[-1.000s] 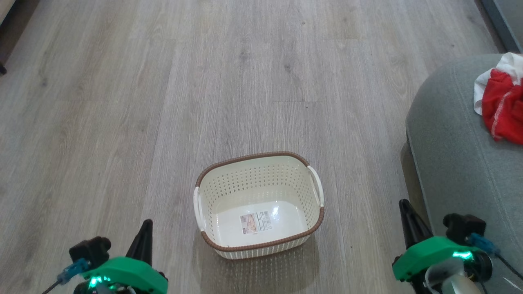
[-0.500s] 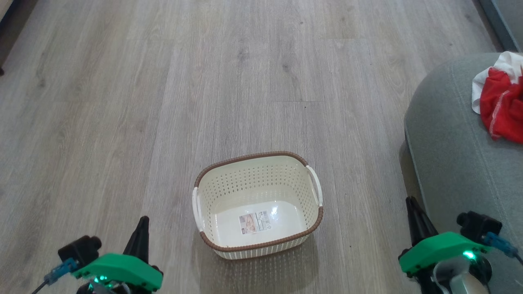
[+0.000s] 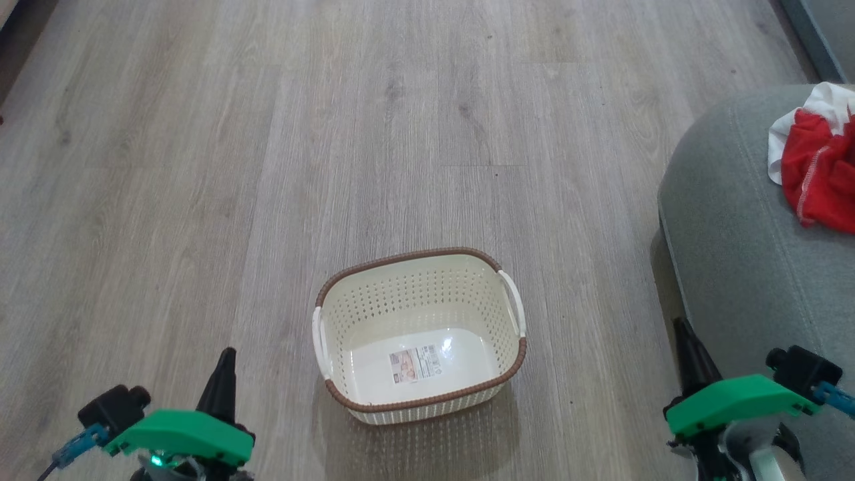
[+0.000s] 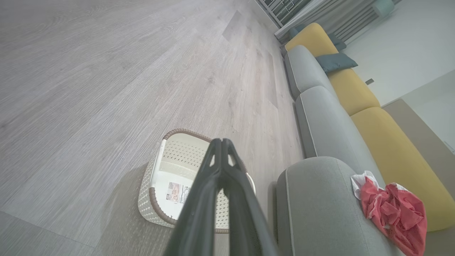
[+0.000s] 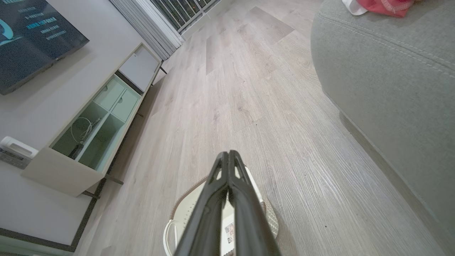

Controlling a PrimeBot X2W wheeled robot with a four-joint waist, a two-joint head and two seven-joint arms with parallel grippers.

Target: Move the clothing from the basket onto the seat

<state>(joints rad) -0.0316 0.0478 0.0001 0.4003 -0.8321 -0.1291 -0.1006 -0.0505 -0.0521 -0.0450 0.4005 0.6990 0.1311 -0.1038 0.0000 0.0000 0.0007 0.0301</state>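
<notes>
The cream basket (image 3: 419, 294) with a brown rim stands on the wood floor, holding nothing but a sticker label on its bottom; it also shows in the left wrist view (image 4: 160, 199) and the right wrist view (image 5: 188, 202). Red clothing (image 3: 818, 170) with a white part lies crumpled on the grey seat (image 3: 735, 227) at the right, and appears too as clothing (image 4: 394, 213) on the seat (image 4: 320, 199) and as clothing (image 5: 380, 5) on the seat (image 5: 391, 64). My left gripper (image 3: 226, 357) is shut at the lower left, my right gripper (image 3: 682, 329) shut at the lower right, both holding nothing.
A sofa with grey and yellow cushions (image 4: 341, 89) runs behind the seat. A low cabinet with open shelves (image 5: 96, 131) and a dark screen (image 5: 32, 39) stand along the far wall. Wood floor (image 3: 334, 133) stretches beyond the basket.
Both grippers have moved slightly outward in the head view. The whole picture has shifted slightly; basket and clothing stay where they were.
</notes>
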